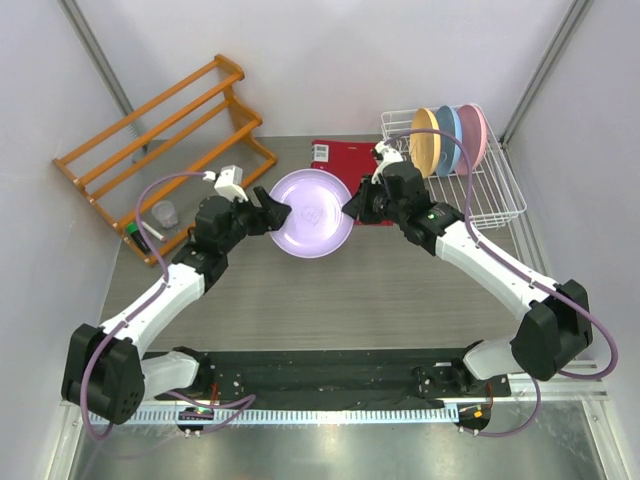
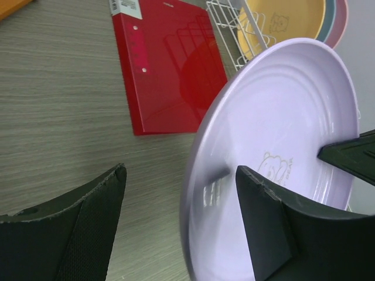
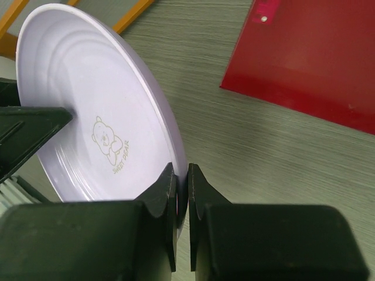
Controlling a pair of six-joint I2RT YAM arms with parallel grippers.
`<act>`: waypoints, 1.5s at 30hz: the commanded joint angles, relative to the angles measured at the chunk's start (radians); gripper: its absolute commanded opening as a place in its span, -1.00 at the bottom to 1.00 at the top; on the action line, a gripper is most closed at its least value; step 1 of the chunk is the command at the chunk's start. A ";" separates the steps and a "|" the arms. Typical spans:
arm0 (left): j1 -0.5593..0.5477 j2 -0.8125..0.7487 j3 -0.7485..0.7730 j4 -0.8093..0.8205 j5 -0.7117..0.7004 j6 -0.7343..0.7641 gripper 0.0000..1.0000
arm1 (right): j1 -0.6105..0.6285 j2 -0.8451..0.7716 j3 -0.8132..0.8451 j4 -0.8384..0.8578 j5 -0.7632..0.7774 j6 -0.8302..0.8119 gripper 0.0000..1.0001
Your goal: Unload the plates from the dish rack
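The lilac plate [image 1: 312,212] is held above the table's middle, between my two grippers. My right gripper [image 1: 352,207] is shut on its right rim; the right wrist view shows the pads [image 3: 181,175] pinching the rim of the plate [image 3: 88,105]. My left gripper [image 1: 272,213] is open, and its fingers [image 2: 180,175] straddle the plate's left rim [image 2: 281,134] without closing on it. The orange-yellow [image 1: 427,140], light blue [image 1: 447,135] and pink [image 1: 472,135] plates stand upright in the white wire dish rack [image 1: 490,190] at the back right.
A red folder [image 1: 345,160] lies flat behind the plate, next to the rack. An orange wooden slatted rack [image 1: 160,140] stands at the back left, with a small clear cup [image 1: 165,213] in front of it.
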 commanded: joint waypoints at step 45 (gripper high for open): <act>-0.005 -0.045 -0.176 -0.327 -0.560 -0.054 -1.00 | -0.227 0.042 0.090 -0.044 0.294 -0.139 0.75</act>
